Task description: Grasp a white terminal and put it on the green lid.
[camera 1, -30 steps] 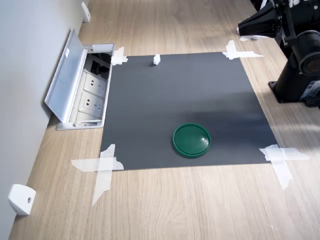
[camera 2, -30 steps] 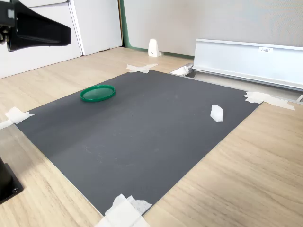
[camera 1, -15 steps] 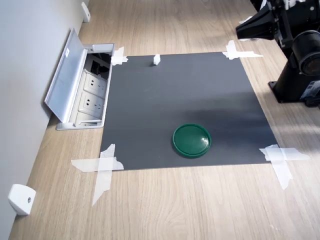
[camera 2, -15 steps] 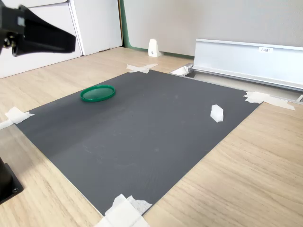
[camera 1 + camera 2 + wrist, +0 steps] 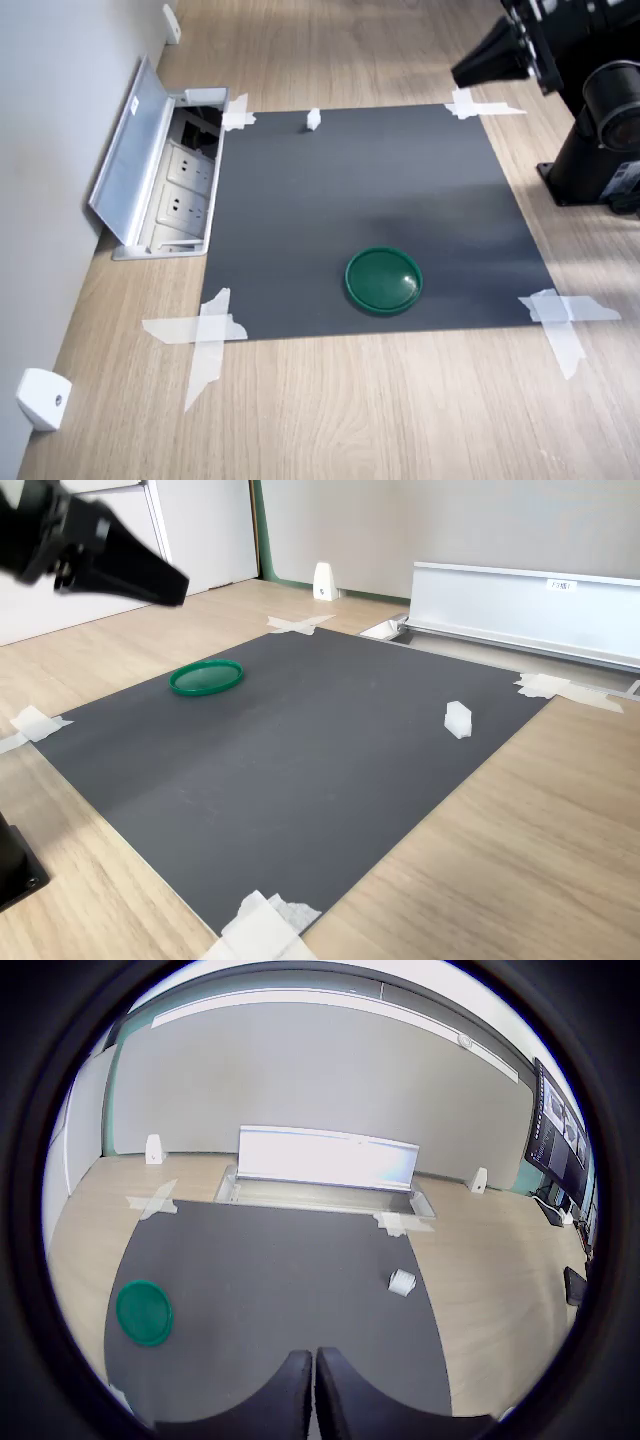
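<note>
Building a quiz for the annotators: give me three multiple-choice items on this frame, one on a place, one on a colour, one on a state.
1. Where does the small white block lie?
A. on the green lid
B. on the dark mat near the wall socket box
C. on bare wood

2. What colour is the round lid?
A. green
B. red
C. white

3. How is the gripper?
A. shut on the block
B. wide open
C. shut and empty

Answers:
1 B: it sits on the mat by the socket box.
2 A: dark green in every view.
3 C: the wrist view shows its fingers together with nothing between.
</note>
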### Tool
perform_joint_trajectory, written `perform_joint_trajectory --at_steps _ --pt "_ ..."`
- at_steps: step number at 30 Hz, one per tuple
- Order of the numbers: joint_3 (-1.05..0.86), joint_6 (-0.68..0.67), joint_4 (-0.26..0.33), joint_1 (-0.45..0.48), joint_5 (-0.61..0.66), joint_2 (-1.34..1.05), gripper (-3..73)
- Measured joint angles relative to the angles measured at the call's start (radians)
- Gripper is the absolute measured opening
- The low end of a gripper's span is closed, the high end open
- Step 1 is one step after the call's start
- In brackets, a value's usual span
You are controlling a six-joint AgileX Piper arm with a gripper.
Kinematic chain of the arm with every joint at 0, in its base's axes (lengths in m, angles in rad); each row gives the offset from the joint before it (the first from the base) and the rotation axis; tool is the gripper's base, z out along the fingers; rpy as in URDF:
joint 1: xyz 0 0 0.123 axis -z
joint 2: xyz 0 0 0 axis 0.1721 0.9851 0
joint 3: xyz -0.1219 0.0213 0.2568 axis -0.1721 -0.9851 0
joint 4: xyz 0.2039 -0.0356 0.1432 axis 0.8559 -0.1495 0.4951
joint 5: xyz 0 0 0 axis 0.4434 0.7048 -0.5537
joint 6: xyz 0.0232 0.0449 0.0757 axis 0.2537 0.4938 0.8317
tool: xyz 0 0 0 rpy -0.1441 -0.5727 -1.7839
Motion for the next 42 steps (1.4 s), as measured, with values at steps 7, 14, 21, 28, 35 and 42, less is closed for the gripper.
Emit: perform_joint_trajectory --at_steps 7,14,21,28,35,42 --pt "0.271 -0.001 -0.018 0.0 0.193 0.274 -0.9" --pt "0.538 -0.162 -0.03 0.0 0.403 0.512 -0.9" --pt "0.677 -0.471 -0.011 0.12 0.467 0.674 -0.9" --pt "0.748 -0.889 0.09 0.313 0.543 0.832 5.8" --pt "0.808 -1.047 0.092 0.369 0.606 0.996 34.7" --pt "0.933 -1.07 0.137 0.371 0.592 1.113 57.9"
